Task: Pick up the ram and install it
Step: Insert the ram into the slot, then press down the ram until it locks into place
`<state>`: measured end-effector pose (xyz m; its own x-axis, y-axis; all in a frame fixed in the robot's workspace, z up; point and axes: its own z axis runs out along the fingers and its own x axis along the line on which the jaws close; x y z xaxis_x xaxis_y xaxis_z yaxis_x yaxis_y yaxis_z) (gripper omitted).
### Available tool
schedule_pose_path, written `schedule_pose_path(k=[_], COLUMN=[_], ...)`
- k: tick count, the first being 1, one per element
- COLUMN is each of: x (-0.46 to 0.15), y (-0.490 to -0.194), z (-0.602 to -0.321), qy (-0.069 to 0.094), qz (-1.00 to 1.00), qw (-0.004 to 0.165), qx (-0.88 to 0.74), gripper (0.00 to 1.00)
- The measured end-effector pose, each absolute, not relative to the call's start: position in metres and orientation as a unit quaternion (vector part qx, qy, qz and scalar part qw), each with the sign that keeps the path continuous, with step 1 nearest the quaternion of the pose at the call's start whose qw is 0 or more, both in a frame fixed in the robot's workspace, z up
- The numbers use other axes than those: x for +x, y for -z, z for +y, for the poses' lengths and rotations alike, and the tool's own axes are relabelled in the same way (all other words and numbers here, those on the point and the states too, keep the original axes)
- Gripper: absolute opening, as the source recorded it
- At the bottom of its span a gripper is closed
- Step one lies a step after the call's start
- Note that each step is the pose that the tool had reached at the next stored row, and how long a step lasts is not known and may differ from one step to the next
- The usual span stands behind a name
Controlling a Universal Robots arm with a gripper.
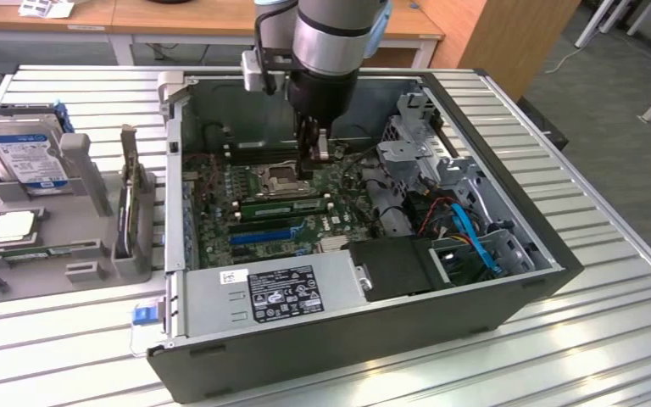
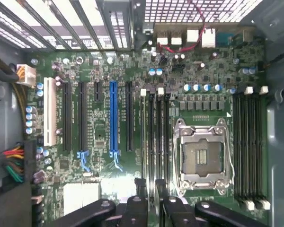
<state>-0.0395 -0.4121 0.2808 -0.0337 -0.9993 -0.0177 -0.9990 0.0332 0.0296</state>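
ram [image 1: 286,206] stood on edge in a memory slot at six o'clock of the cpu socket [image 1: 281,176] in the exterior view (latches too small to judge). gripper [image 1: 319,158] hung just above it at one o'clock, jaws narrowly parted, clamping nothing. seating it well likely called for straight, even pressure along its top edge.

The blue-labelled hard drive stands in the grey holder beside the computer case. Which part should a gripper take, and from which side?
Grip the hard drive at its free upper end, coming from above: it stands on end, and the grey holder encloses its lower part. Jaws likely across its two flat faces.
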Motion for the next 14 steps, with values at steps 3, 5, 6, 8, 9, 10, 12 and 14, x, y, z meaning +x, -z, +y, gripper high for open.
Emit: schedule_pose_path(k=[3, 5, 6, 8, 9, 10, 12, 14], x=[-0.0395, -0.0395, -0.0395, -0.0395, -0.0395, -0.0395, -0.0395, -0.0395], y=[-0.2808, -0.2808, -0.2809, -0.2809, -0.2809, -0.2809, -0.2809, -0.2809], z=[-0.4121, -0.4121, -0.4121, -0.4121, -0.4122, -0.4121, -0.4121, -0.4121], qy=[0.017, 0.017, 0.017, 0.017, 0.017, 0.017, 0.017, 0.017], qz=[-0.719, -0.719, -0.719, -0.719, -0.719, -0.719, -0.719, -0.719], qw=[0.004, 0.004, 0.004, 0.004, 0.004, 0.004, 0.004, 0.003], qx=[0.695, 0.695, 0.695, 0.695, 0.695, 0.695, 0.695, 0.695], gripper=[0.11, 0.11, 0.11, 0.11, 0.11, 0.11, 0.11, 0.11])
